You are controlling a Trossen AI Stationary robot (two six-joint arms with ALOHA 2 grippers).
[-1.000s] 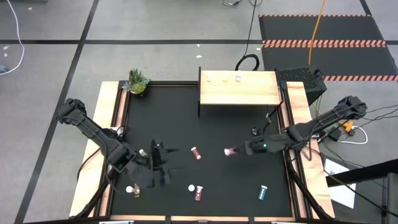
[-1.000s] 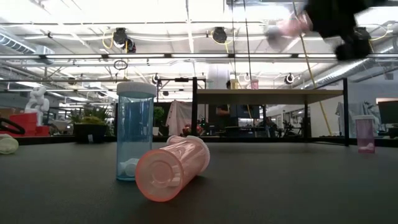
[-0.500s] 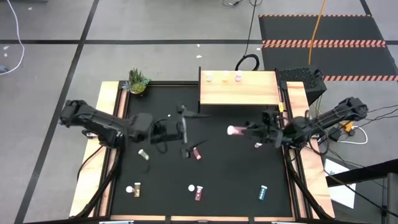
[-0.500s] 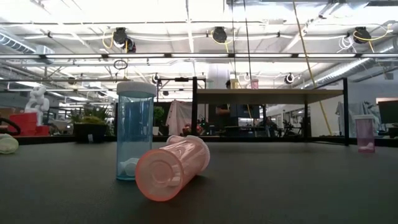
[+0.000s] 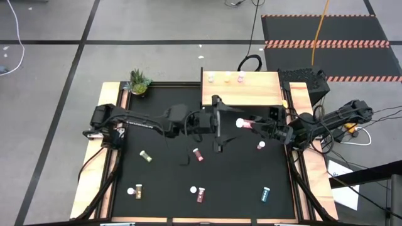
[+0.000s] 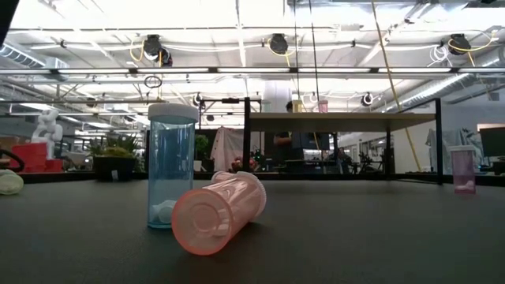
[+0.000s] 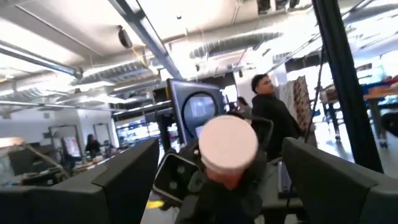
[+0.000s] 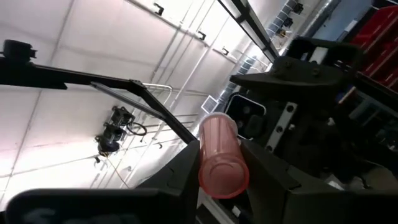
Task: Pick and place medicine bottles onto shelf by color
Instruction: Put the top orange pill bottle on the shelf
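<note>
My right gripper (image 5: 249, 124) is shut on a pink medicine bottle (image 5: 241, 123) with a white cap, held high over the table's middle, in front of the pale wood shelf (image 5: 242, 95). My left gripper (image 5: 226, 123) stands open and faces the bottle's cap (image 7: 228, 143), one finger on each side of it; I cannot tell whether they touch. Three bottles (image 5: 227, 78) stand at the shelf's far edge. Several more bottles sit on the black table: a yellow one (image 5: 144, 156), a dark red one (image 5: 198, 154), a pink one (image 5: 260, 145) and a teal one (image 5: 266, 194). My right gripper pinches the pink bottle's body (image 8: 219, 163) between its two fingers (image 8: 184, 168). The bottle lies along the fingers, its cap end sticking out toward my left gripper. It is lifted clear of the table and the shelf and tilts upward.
A small potted plant (image 5: 139, 82) stands at the table's far left corner. Near the front edge, the low view shows a teal bottle (image 6: 173, 167) upright and a pinkish one (image 6: 218, 211) on its side. Wooden rails (image 5: 110, 125) run along the table's sides.
My left gripper has swung from the table's near left up and toward the right, to the middle, and has tipped from pointing down to pointing across at the bottle's cap. My right gripper has risen and tipped upward with the pink bottle, drifting toward the shelf.
</note>
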